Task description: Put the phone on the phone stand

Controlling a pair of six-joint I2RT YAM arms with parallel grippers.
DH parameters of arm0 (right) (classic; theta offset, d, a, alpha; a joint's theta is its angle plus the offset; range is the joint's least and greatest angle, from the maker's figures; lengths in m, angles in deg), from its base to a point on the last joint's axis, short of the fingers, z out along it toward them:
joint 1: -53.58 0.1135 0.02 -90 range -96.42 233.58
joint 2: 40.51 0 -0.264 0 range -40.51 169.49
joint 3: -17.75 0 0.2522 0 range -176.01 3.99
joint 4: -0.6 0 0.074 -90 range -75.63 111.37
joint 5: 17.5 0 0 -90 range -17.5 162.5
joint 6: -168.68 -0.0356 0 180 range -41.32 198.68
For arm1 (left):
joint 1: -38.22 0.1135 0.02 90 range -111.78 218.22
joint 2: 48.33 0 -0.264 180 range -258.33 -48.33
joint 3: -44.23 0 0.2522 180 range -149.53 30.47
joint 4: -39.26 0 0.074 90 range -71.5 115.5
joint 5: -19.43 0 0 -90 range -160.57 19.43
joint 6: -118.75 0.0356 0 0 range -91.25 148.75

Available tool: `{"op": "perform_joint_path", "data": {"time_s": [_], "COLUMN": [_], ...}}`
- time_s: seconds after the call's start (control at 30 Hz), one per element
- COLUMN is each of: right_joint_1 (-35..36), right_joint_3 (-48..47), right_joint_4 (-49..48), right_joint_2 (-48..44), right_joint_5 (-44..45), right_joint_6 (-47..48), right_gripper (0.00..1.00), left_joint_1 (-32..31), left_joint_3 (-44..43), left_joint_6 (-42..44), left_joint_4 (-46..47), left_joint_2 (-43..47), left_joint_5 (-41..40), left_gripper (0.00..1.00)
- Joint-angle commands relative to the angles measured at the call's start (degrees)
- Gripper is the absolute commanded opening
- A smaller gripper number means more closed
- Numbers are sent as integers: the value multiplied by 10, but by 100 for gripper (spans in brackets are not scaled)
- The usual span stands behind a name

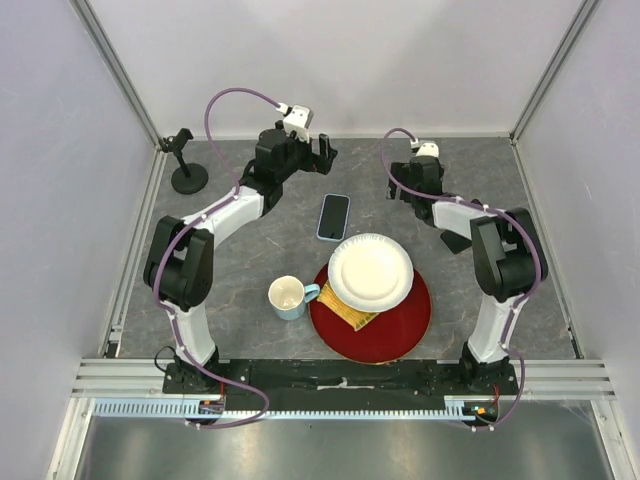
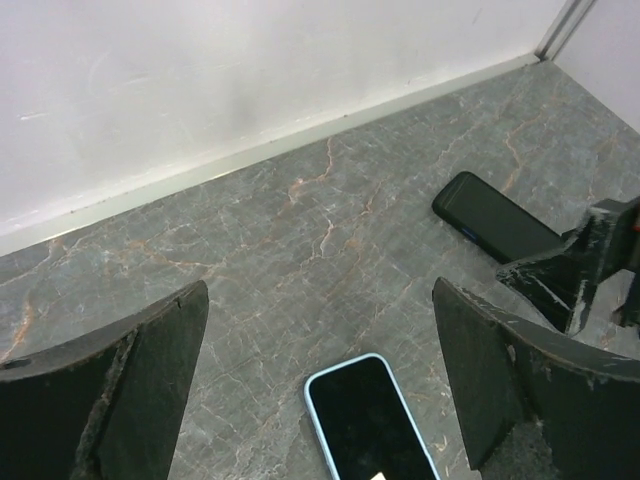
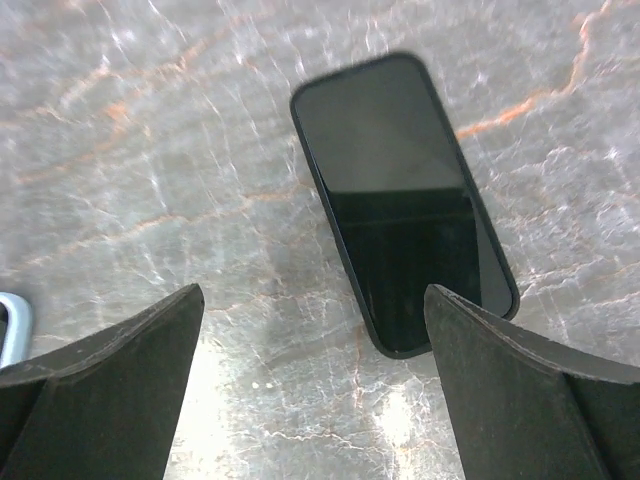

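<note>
A phone in a light blue case (image 1: 334, 217) lies flat, screen up, on the grey marble table, mid-back. The black phone stand (image 1: 187, 165) stands at the far left back corner. My left gripper (image 1: 323, 152) is open and empty, hovering just behind the blue phone; in the left wrist view the blue phone (image 2: 368, 422) lies below and between its fingers (image 2: 318, 300). My right gripper (image 1: 401, 188) is open and empty above a second, black phone (image 3: 400, 200), which lies just ahead of its fingers (image 3: 312, 300). The black phone also shows in the left wrist view (image 2: 493, 216).
A white paper plate (image 1: 370, 271) sits on a red round plate (image 1: 400, 335) at front centre, with a yellow item (image 1: 352, 314) under its edge. A light blue mug (image 1: 288, 297) stands left of it. White walls enclose the back and sides.
</note>
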Motion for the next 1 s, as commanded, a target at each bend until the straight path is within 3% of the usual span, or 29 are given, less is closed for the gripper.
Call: {"op": "perform_joint_path", "data": {"time_s": [0.0,0.1,0.23,0.37,0.6,0.73,0.77,0.8,0.97], "right_joint_1": [2,3,0,-4,-4,-4,-4,-4,-4], "right_joint_3": [6,-77,-129,-140,-52,-3,0,4,-74], "right_joint_4": [-122,0,85,111,42,70,88,133,371], "right_joint_2": [-46,0,42,47,-76,-151,-164,-185,-194], "right_joint_5": [9,53,92,94,146,255,288,347,444], "right_joint_6": [7,24,41,25,-16,-99,-162,-193,-435], "right_gripper": [98,98,98,98,98,98,98,98,98], "left_joint_1": [4,18,21,21,21,21,21,21,20], "left_joint_3": [21,79,85,66,49,30,28,26,20], "left_joint_6": [-60,-87,-67,-57,-58,-59,-59,-59,-58], "left_joint_4": [93,174,160,129,115,94,88,87,82], "left_joint_2": [11,27,31,22,7,-5,-6,-8,-13], "left_joint_5": [-52,-31,-22,-14,9,16,15,15,8], "left_gripper": [100,100,98,95,92,91,90,90,90]}}
